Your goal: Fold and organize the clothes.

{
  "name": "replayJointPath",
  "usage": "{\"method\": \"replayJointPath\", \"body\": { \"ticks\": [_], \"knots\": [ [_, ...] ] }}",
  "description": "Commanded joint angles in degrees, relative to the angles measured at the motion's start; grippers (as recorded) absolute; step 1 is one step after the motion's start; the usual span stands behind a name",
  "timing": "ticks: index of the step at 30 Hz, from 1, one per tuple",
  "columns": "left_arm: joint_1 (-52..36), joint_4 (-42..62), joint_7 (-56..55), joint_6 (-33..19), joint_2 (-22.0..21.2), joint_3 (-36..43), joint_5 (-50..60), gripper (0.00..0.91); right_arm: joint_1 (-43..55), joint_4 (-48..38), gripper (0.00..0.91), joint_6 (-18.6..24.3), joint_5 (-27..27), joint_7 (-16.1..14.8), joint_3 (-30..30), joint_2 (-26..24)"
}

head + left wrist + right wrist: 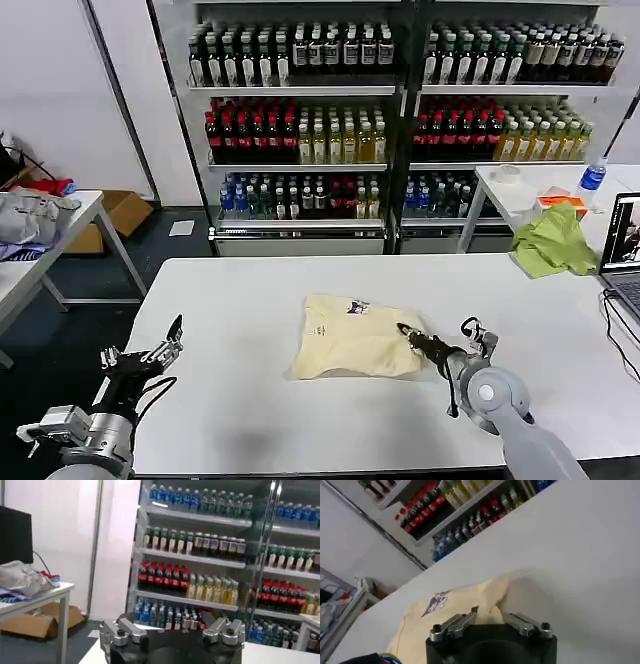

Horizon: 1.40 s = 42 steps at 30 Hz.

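The clothes are one pale cream-yellow T-shirt (pixel 350 340) lying folded into a rough rectangle in the middle of the white table (pixel 250 420), its small purple-white label (pixel 357 307) facing up at the far edge. My right gripper (pixel 408 332) reaches in from the right and is open at the T-shirt's right edge. In the right wrist view the cream T-shirt (pixel 445 615) bunches up in front of the right gripper (pixel 490 612) fingers, with the label (pixel 434 601) beyond. My left gripper (pixel 143 345) hangs open at the table's near left corner, away from the T-shirt, and the left gripper (pixel 172 630) holds nothing.
A lime-green cloth (pixel 553 243) lies on the side table at the right, beside a laptop (pixel 625 250) and a water bottle (pixel 592 178). Shelves of drinks (pixel 300 130) fill the back. A table at the left holds a grey garment (pixel 30 215).
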Motion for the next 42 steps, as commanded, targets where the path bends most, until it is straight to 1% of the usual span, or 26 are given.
{"method": "replayJointPath", "body": {
  "ticks": [1,2,3,6,7,8,9,12,15,21,27,35,42],
  "knots": [
    [0.09,-0.34,0.02,-0.02,-0.01,0.08,0.01,0.907,-1.42,3.35,0.907,5.28,-17.19,-1.55,-0.55,-2.12],
    [0.11,-0.35,0.02,-0.02,-0.04,0.09,0.02,0.907,-1.95,3.89,0.907,6.28,-19.24,-1.45,-0.63,-2.24],
    [0.16,-0.55,0.02,-0.02,-0.1,0.17,0.05,0.907,-2.95,4.77,0.907,7.95,-23.27,-0.78,-0.66,-2.52],
    [0.3,-0.91,0.04,-0.04,-0.29,0.17,0.11,0.907,-5.62,6.84,0.907,10.6,-32.13,0.92,-0.36,-3.34],
    [0.34,-0.96,0.04,-0.07,-0.33,0.13,0.13,0.907,-6.87,8.06,0.907,11.38,-36.42,1.77,0.01,-3.78],
    [0.39,-0.96,0.03,-0.1,-0.39,0.09,0.18,0.907,-8.05,8.89,0.907,11.73,-38.12,2.3,0.27,-4.05],
    [0.42,-0.95,0.04,-0.12,-0.41,0.08,0.21,0.907,-9.34,10.05,0.907,12.46,-42.37,3.09,0.71,-4.49],
    [0.61,-1.22,0.04,-0.17,-0.58,0.14,0.78,0.907,-12.55,13.09,0.907,14.27,-47.81,4.79,2.63,-5.33],
    [0.9,-1.39,0.24,-0.63,-0.77,0.8,3.26,0.907,-15.84,15.84,0.907,16.28,-51.86,5.67,5.72,-5.84],
    [1.45,-1.87,0.53,-1.19,-1.28,1.59,6.24,0.907,-22.13,21.25,0.907,17.92,-53.65,6.25,10.52,-5.53],
    [2.12,-2.14,0.85,-1.7,-1.7,1.85,7.93,0.907,-26.43,23.57,0.907,19.96,-54.38,7.25,13.33,-4.05],
    [2.18,-2.53,1.03,-1.69,-2.53,2.55,8.89,0.907,-27.93,24.85,0.907,21.11,-54.54,7.71,14.58,-3.07],
    [2.26,-2.53,1.29,-1.68,-2.91,2.43,9.25,0.907,-27.8,25.35,0.907,20.84,-54.6,7.79,14.37,-2.54]
  ]
}}
